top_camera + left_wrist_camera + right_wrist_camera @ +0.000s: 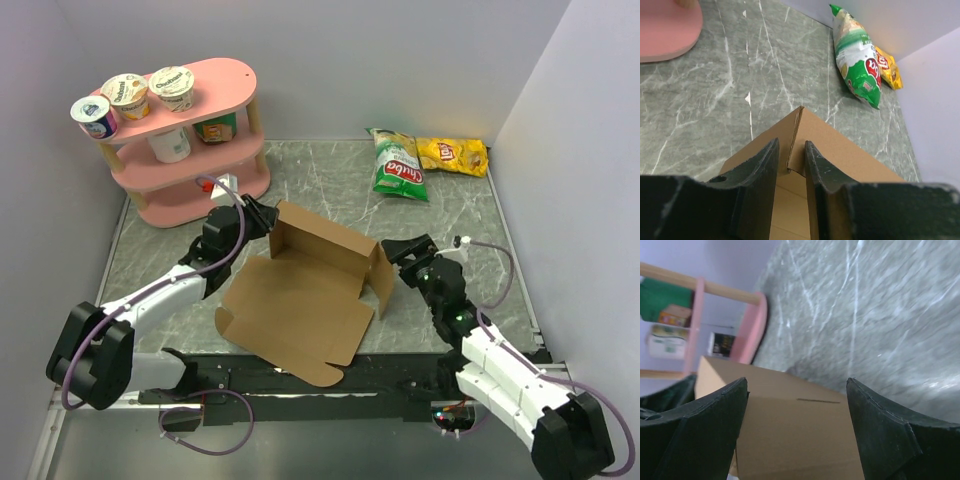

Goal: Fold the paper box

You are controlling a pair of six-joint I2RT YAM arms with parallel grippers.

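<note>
Box: the paper box (295, 305) lies mid-tabletop (450, 210), half formed, with its rear wall and right end standing.
Left claw (791, 150): pinched on the rear wall's left corner.
Right claw (796, 390): fingers wide apart, straddling the right end and holding nothing.
Risk: the corner could crease or slip free, and the walls could spring flat.
Cause: a single thin-edge hold, and tabs that look unlocked.

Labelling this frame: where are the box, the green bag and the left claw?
box (300, 308), top view, flat base panel.
green bag (400, 166), top view, its middle.
left claw (791, 145), left wrist view, between the fingertips.
</note>
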